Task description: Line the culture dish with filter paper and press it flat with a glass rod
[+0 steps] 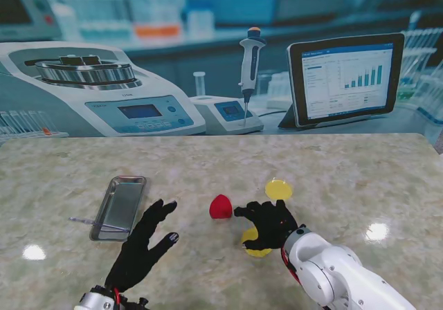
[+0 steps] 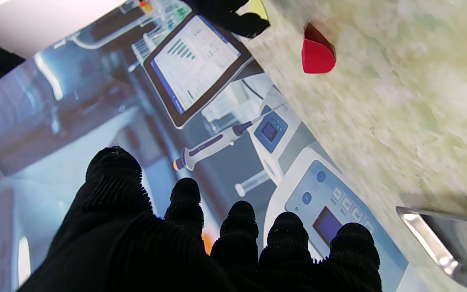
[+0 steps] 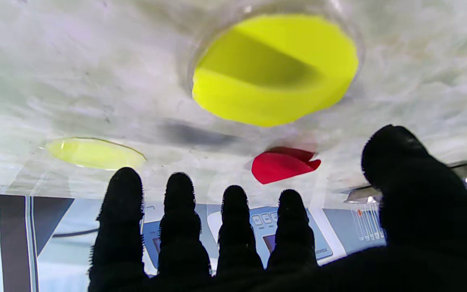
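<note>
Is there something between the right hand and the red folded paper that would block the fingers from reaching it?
Nothing visible blocks it. The right hand hovers open over the nearer yellow dish, and the red folded paper lies just to its left on bare table, with only marble between.

A clear culture dish (image 3: pixel 201 52) lined with yellow filter paper (image 3: pixel 274 69) lies flat on the table.
</note>
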You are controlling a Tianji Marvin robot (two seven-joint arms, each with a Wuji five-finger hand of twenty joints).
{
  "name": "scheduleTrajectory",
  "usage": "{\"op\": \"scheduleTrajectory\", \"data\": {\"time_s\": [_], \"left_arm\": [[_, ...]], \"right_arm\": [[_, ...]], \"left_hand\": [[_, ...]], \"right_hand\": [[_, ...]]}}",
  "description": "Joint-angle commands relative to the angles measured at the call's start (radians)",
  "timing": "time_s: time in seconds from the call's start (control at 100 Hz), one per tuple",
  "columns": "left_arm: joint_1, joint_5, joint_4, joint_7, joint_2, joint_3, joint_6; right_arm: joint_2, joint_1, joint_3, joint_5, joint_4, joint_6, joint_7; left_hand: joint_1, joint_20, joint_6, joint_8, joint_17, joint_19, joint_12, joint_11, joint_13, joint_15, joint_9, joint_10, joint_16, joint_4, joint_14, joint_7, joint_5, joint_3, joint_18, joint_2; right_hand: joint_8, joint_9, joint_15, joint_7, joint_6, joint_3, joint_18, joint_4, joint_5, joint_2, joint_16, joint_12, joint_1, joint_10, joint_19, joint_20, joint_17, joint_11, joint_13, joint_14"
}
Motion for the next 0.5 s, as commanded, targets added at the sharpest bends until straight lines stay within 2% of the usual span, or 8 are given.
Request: {"op": "scheduleTrajectory", "data": {"time_s": [0.0,0.17,0.49], "left_arm": [[-0.008,0.004,-0.012,-0.019,0.009,-0.011,0.006],[-0.023,0.028,-0.019,-0.058,0.017,-0.033,0.010],[-0.057,0.055,-0.011,-0.106,0.028,-0.040,0.034]], "right_arm": [[-0.007,0.027,-0.001,0.017,0.012,0.003,0.000],[-0.015,0.100,-0.031,0.080,0.061,0.014,-0.015],[-0.030,0.243,-0.128,0.181,0.170,0.020,-0.043]], "left_hand": [[0.017,0.016,-0.032,0.006,0.001,-0.039,0.012,0.005,-0.027,-0.009,-0.019,-0.012,0.006,0.026,-0.021,0.004,0.003,-0.008,-0.019,0.007],[0.017,0.017,-0.032,0.006,0.001,-0.039,0.013,0.005,-0.027,-0.008,-0.019,-0.011,0.007,0.026,-0.021,0.004,0.005,-0.008,-0.018,0.008],[0.018,0.019,-0.033,0.006,0.001,-0.039,0.013,0.005,-0.027,-0.008,-0.019,-0.011,0.010,0.027,-0.021,0.004,0.003,-0.008,-0.018,0.008]], "right_hand": [[-0.022,-0.010,-0.041,-0.025,0.032,-0.007,-0.006,0.008,0.004,0.027,-0.023,-0.024,0.018,-0.007,-0.034,-0.027,-0.020,0.001,-0.003,-0.020],[-0.079,-0.006,-0.088,-0.030,0.067,-0.002,0.010,0.011,0.018,0.027,-0.062,-0.062,0.026,0.003,-0.101,-0.078,-0.033,-0.005,-0.003,-0.039],[-0.100,0.023,-0.072,0.003,0.064,0.012,0.007,0.012,0.061,0.028,-0.060,-0.066,0.032,0.012,-0.102,-0.087,-0.024,0.012,0.033,-0.022]]}}
